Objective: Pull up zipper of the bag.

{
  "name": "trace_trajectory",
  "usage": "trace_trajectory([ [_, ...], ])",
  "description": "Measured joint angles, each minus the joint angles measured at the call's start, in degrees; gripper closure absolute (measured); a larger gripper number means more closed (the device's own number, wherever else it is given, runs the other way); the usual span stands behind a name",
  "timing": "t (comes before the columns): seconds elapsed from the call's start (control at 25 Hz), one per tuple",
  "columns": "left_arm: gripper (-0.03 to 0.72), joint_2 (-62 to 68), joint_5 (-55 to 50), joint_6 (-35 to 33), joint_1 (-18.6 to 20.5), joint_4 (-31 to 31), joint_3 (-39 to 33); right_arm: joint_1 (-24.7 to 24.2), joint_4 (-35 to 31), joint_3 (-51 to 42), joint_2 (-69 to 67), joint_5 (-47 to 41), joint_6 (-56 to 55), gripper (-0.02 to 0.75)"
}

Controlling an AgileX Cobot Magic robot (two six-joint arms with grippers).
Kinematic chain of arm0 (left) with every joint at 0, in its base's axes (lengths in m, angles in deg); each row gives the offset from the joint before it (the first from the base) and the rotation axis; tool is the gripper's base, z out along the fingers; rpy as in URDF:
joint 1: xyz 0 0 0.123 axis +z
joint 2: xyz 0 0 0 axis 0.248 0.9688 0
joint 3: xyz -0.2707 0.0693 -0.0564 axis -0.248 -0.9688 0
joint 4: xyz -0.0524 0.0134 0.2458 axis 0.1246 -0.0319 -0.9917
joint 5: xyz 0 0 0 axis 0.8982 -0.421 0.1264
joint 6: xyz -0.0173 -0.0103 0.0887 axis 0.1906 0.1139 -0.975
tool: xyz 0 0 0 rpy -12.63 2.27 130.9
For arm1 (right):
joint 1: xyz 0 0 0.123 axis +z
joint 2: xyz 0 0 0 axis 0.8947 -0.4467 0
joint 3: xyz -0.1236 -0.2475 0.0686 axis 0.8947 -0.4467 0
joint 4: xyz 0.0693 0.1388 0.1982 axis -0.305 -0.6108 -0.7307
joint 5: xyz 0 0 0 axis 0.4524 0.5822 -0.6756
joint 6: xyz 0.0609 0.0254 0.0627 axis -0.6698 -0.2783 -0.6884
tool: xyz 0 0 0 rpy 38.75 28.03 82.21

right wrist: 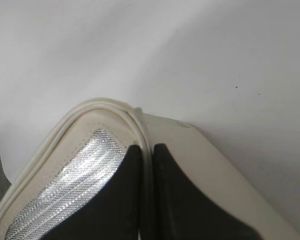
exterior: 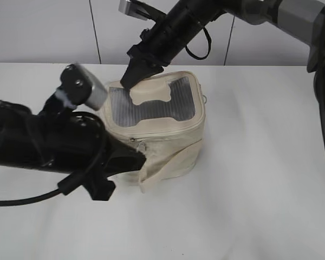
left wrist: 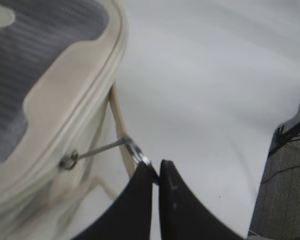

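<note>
Pull ring [left wrist: 140, 156] in left pincer [left wrist: 155, 172]

Exterior: we looked down at a slant across the bench [exterior: 249, 179] | Left wrist: we sat close past fingers [left wrist: 137, 200] | Right wrist: close overhead | All shared the bag [exterior: 168, 157].

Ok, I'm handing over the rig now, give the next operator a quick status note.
Left hand: shut on the zipper pull, which is drawn out taut from the bag's front rim.
Right hand: shut, pinching the piped rim at the bag's top rear corner, steadying it.
Bag sits upright on the white table.
Done: both grips set.
Left: draw the pull along the zipper line; how far it has run can't be judged.
</note>
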Motion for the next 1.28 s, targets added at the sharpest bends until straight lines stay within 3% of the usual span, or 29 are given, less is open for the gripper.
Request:
trace_trajectory([
  [0.2,0.691,6.62,-0.57,-0.36,-3.24,-0.06,6.71,-0.17,0.00,0.00,0.00,0.00,0.00,0.695],
  [0.44,0.681,6.94,-0.82,2.63,-3.58,-0.55,7.25,-0.17,0.12,0.00,0.00,0.00,-0.23,0.697],
  [0.56,0.569,4.76,-2.47,10.31,-3.63,-6.61,7.28,-0.41,0.29,0.00,0.00,0.06,-1.88,0.681],
  [0.68,0.369,0.88,-3.89,21.70,-2.60,-16.41,7.32,-1.16,-0.05,0.10,0.06,0.12,-2.62,0.529],
  [0.76,0.302,-1.93,-4.07,28.78,-0.82,-22.53,7.32,-2.18,0.02,0.10,0.18,0.12,-3.64,0.399],
  [0.84,0.281,-4.79,-4.12,32.77,1.62,-26.08,7.32,-3.69,0.08,0.10,0.55,0.12,-5.05,0.338],
  [1.08,0.281,-7.07,-2.69,36.16,12.16,-28.48,10.00,-10.55,-0.75,0.10,4.03,0.12,-6.39,0.339],
  [1.28,0.294,-0.08,-6.27,36.41,16.68,-30.25,21.68,-15.74,-2.68,-4.90,8.79,0.32,-5.91,0.342],
])
